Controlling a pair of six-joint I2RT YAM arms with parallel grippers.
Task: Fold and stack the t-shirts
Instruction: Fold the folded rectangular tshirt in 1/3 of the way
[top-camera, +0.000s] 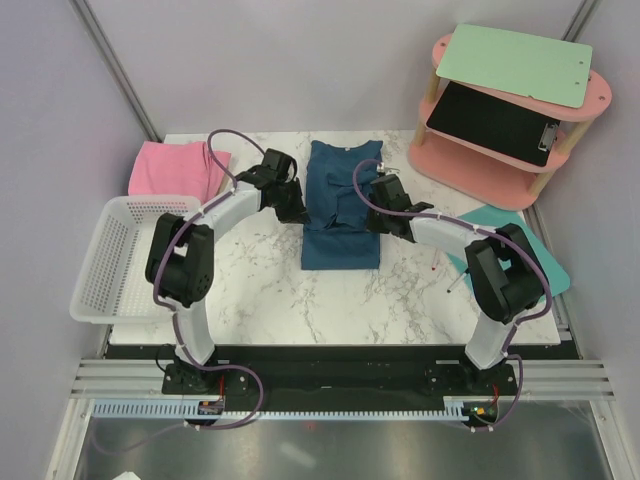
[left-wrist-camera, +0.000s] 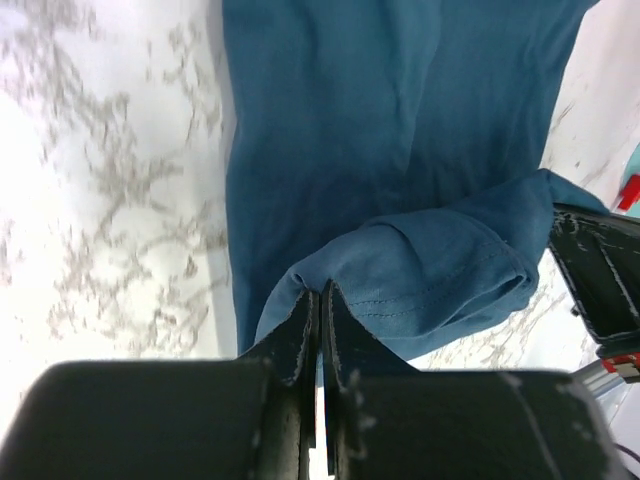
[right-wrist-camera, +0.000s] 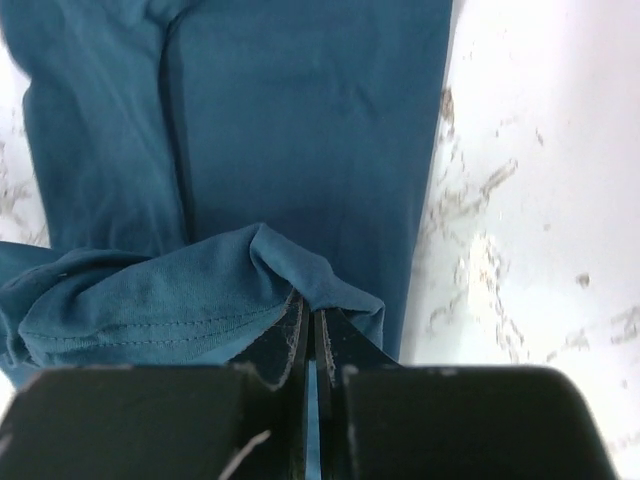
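Dark teal-blue short-sleeved cloth t-shirt (top-camera: 342, 205) at centre of marble surface (top-camera: 300, 300), long axis near–far. Left hand (top-camera: 293, 208) pinched closed on its left edge, right hand (top-camera: 378, 200) likewise on right edge; raised fold spans between.

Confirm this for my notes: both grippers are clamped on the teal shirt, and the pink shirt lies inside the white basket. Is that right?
One detail is off. The pink shirt is not inside the white basket. It lies on the table just behind the basket, as the top external view shows. The rest stands: the left gripper and right gripper are each clamped on the teal shirt.
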